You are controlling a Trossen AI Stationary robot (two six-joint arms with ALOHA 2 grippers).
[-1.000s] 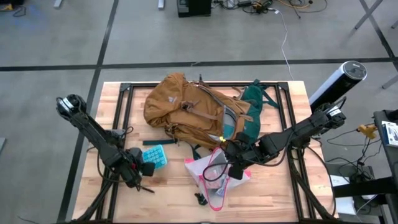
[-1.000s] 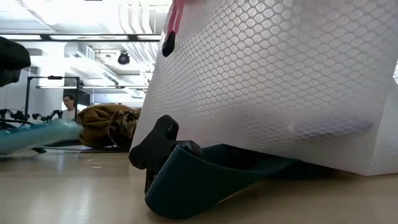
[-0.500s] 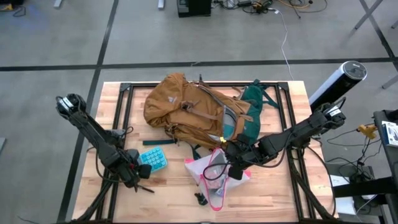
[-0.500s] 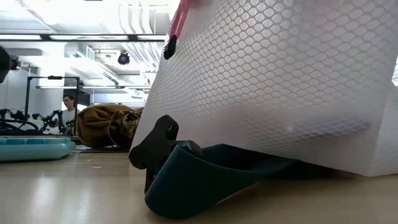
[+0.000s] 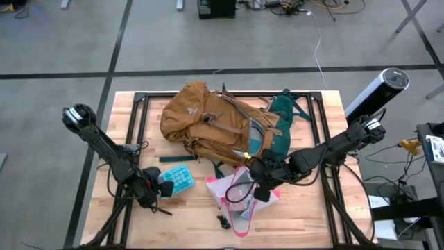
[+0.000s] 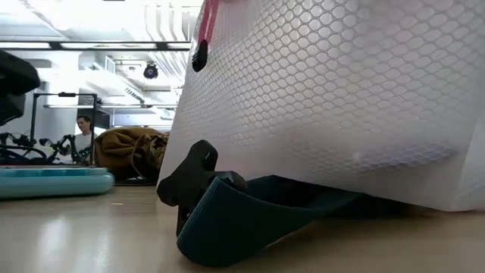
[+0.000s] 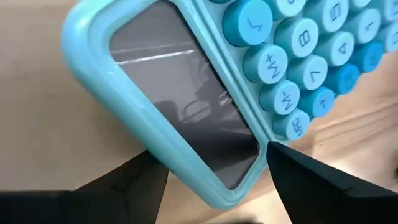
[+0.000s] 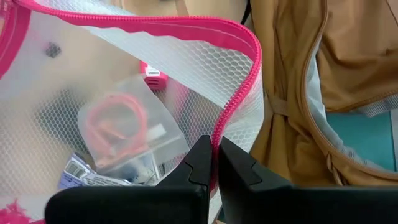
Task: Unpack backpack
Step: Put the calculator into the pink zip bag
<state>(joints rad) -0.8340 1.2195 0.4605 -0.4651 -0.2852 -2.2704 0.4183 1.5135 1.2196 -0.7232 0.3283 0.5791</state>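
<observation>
The big mustard-tan fabric backpack (image 5: 215, 125) lies at upper centre of the high view, flap open. Just below it my right claw (image 8: 214, 163) is pinched shut on the pink zipper edge of the clear mesh pouch (image 5: 239, 194), half unpacked. My left claw (image 5: 158, 189), part open, straddles the light-blue calculator (image 5: 177, 178) on the wooden tabletop (image 5: 194, 222), lower left. Next, I judge: move the calculator toward the pouch and let it go.

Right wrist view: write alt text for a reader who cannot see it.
The right tool is shut on the pink zipper edge of a clear mesh pouch, with small packets visible inside. Beside the pouch lies the mustard-tan backpack, its teal lining showing.
</observation>
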